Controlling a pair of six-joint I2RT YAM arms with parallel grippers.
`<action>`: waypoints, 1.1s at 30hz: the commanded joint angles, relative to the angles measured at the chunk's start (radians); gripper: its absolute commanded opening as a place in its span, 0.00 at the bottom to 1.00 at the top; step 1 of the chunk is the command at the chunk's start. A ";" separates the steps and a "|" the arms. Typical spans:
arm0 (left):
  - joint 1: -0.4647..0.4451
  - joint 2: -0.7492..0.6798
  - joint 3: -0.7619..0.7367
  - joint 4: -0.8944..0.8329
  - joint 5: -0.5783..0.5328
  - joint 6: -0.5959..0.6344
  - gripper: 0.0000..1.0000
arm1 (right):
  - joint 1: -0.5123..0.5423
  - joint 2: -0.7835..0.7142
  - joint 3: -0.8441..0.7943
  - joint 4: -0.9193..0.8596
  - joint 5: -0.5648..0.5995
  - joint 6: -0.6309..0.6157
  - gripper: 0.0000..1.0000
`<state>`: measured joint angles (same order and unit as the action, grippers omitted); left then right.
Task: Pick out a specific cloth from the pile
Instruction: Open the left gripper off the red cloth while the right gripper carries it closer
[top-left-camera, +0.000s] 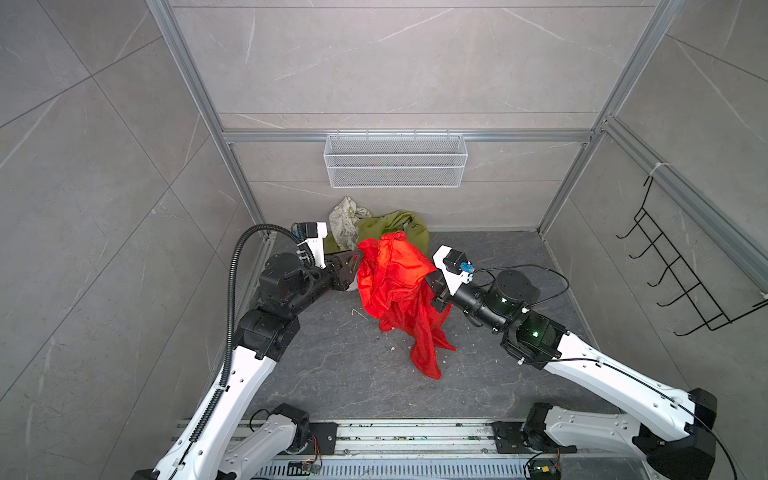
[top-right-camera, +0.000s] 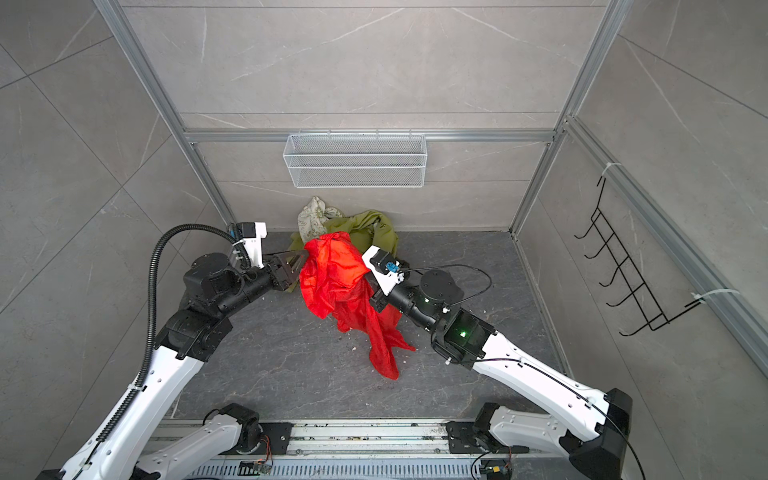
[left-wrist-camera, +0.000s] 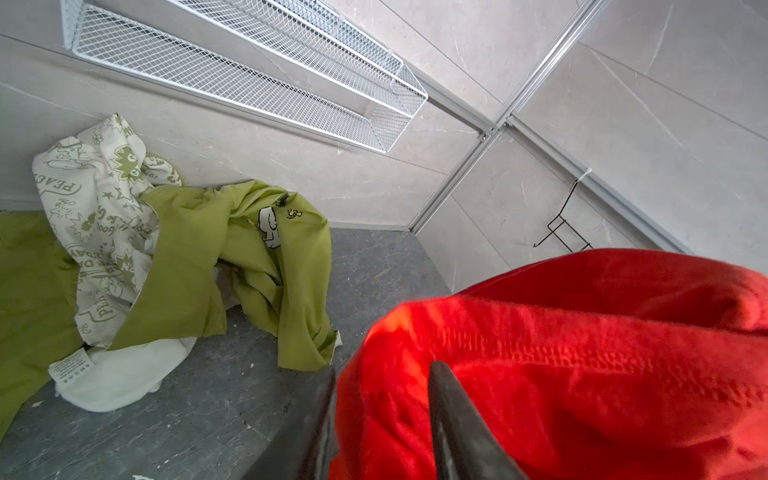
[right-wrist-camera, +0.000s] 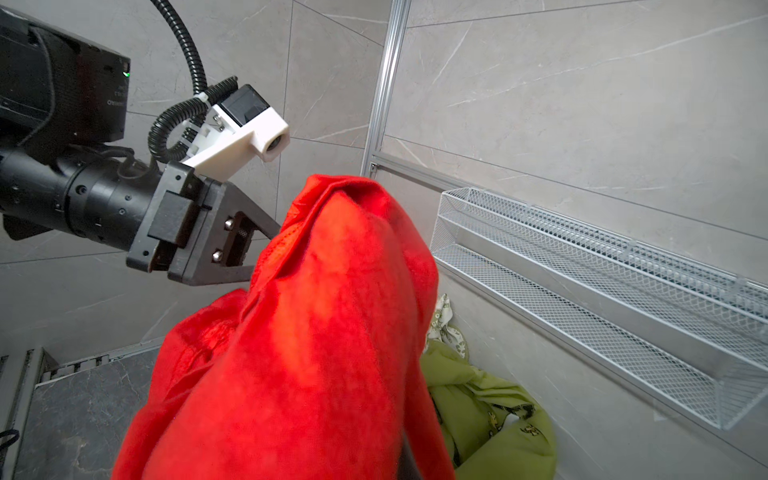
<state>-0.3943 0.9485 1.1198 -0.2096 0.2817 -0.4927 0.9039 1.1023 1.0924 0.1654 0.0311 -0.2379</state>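
The red cloth (top-left-camera: 395, 286) hung raised above the dark floor (top-left-camera: 332, 374) at mid-scene, between the two arms and just near of the pile (top-left-camera: 386, 226), which lay bunched against the far wall. In the left wrist view a strip of bare floor separated it from the olive-green cloth (left-wrist-camera: 183, 266) and the printed white cloth (left-wrist-camera: 95, 208). The left gripper (top-left-camera: 356, 258) stood at the cloth's left edge with its jaws parted and a red fold lying loosely between them, so it was clamping nothing. The right gripper (top-left-camera: 430, 281) was buried under the drape with its jaws closed, and since the fabric hung from it, it was probably pinching a fold. That single hold looked like the weak point: the thin, shiny material could slide out under its own weight. The long tail drooped toward the near floor, and whether it touched could not be told; dragging there might tug the cloth free. A left finger (left-wrist-camera: 457, 419) might also snag the fold on pulling away. Any drop this close to the pile could put the cloth back on the olive-green heap.
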 joint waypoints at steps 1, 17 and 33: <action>-0.005 -0.018 0.013 0.028 0.038 0.028 0.46 | 0.003 -0.044 0.026 -0.024 0.030 -0.020 0.00; -0.004 -0.080 -0.024 0.007 -0.005 0.033 0.54 | 0.004 -0.113 0.011 -0.140 0.009 0.039 0.00; -0.004 -0.101 -0.029 -0.001 -0.019 0.027 0.54 | 0.046 -0.245 0.034 -0.316 -0.033 0.246 0.00</action>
<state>-0.3950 0.8646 1.0786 -0.2180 0.2771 -0.4824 0.9318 0.8867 1.0790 -0.1150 0.0189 -0.0586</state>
